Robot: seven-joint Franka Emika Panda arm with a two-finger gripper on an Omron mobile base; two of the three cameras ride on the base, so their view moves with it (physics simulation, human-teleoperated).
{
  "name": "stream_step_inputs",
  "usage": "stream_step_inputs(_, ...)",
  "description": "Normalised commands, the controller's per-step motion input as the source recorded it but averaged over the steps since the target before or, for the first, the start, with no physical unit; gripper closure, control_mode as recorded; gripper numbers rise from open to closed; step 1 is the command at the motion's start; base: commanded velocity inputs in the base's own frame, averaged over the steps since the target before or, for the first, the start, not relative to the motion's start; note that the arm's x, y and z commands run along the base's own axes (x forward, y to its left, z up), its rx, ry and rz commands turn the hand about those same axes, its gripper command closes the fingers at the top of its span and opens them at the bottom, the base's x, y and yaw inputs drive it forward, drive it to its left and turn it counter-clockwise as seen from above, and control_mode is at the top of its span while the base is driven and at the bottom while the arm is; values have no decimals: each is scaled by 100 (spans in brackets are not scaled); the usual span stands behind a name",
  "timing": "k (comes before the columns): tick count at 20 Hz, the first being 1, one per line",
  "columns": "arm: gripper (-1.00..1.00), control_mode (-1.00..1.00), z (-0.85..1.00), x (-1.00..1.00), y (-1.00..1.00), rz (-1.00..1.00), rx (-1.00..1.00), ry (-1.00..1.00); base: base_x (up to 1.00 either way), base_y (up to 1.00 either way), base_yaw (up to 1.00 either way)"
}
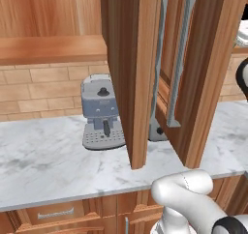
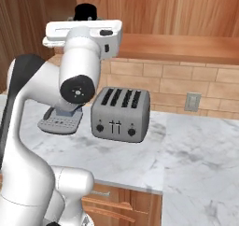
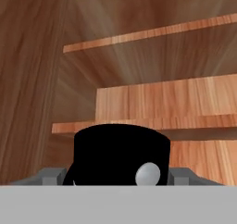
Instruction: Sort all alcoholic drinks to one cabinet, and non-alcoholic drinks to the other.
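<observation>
**Claw raised into an open wall cabinet, with a black-topped thing between its jaws**

The claw faces the cabinet's bare wooden shelves. Its jaws stand wide either side of a black cap-like thing, but whether they clamp it cannot be told, and what kind of drink it is stays hidden. If the grip is loose, the thing could tip or drop at the shelf lip. A low approach could knock it on the shelf edge. The two open cabinet doors hang out over the table, leaving a narrow lane between them. Below them the coffee machine and toaster crowd the table, though it lies bare to the right.
</observation>
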Motion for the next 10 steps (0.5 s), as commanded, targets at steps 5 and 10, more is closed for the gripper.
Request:
stream_step_inputs(5, 100, -100, 20, 63, 0, 0, 0, 0, 0, 0, 0)
stream_step_inputs(10, 100, -100, 15, 57, 0, 0, -1, 0, 0, 0, 0)
